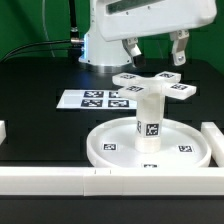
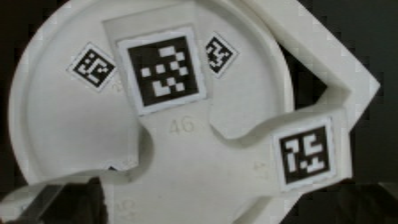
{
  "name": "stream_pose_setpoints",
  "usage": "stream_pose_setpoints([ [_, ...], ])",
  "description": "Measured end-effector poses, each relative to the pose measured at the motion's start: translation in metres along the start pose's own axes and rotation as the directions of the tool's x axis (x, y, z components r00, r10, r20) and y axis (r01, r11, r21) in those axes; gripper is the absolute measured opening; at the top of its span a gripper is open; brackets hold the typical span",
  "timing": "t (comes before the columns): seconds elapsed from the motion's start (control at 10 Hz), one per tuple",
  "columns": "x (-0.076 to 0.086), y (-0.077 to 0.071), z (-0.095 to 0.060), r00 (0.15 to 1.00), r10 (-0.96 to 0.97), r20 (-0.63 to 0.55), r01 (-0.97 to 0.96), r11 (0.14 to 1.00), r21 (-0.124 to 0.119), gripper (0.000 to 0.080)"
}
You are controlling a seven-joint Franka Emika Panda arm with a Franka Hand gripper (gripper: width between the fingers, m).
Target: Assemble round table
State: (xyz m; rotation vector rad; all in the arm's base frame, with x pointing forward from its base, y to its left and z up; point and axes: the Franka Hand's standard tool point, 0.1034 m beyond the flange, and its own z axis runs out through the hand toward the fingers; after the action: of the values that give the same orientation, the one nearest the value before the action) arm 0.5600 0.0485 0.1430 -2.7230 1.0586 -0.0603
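Note:
The round table's large rimmed disc (image 1: 112, 150) lies at the front of the black table. The short cylinder post (image 1: 149, 120) stands upright in its central hub. The flat cross-shaped piece (image 1: 150, 88) rests on top of the post. My gripper (image 1: 154, 47) hangs a little above the cross, apart from it, with its fingers spread wide and nothing between them. In the wrist view the cross (image 2: 196, 140) fills the picture from close up, with the disc (image 2: 50, 110) behind it. My fingertips do not show clearly there.
The marker board (image 1: 98, 99) lies flat behind the disc, toward the exterior view's left. Long white bars edge the surface at the front (image 1: 90, 181) and at the exterior view's right (image 1: 214, 140). The robot base (image 1: 100, 45) stands at the back.

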Motion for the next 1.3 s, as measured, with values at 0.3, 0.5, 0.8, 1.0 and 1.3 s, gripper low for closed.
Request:
stream_pose_setpoints([
  [0.3,0.0001,-0.0048,0.0014,0.947,-0.321,0.014,0.321,0.947,-0.018,0.0649],
  [0.5,0.0003,-0.0039,0.0018,0.898,-0.439,0.017,0.44,0.898,-0.016,0.0649],
  [0.8,0.003,-0.0007,0.0051,0.706,-0.708,0.027,0.709,0.705,-0.026,0.0649],
  [1.0,0.004,-0.0061,0.0046,0.569,-0.822,0.007,0.821,0.567,-0.068,0.0649],
  [1.3,0.0064,-0.0035,0.0053,0.422,-0.907,0.016,0.905,0.419,-0.076,0.0649],
])
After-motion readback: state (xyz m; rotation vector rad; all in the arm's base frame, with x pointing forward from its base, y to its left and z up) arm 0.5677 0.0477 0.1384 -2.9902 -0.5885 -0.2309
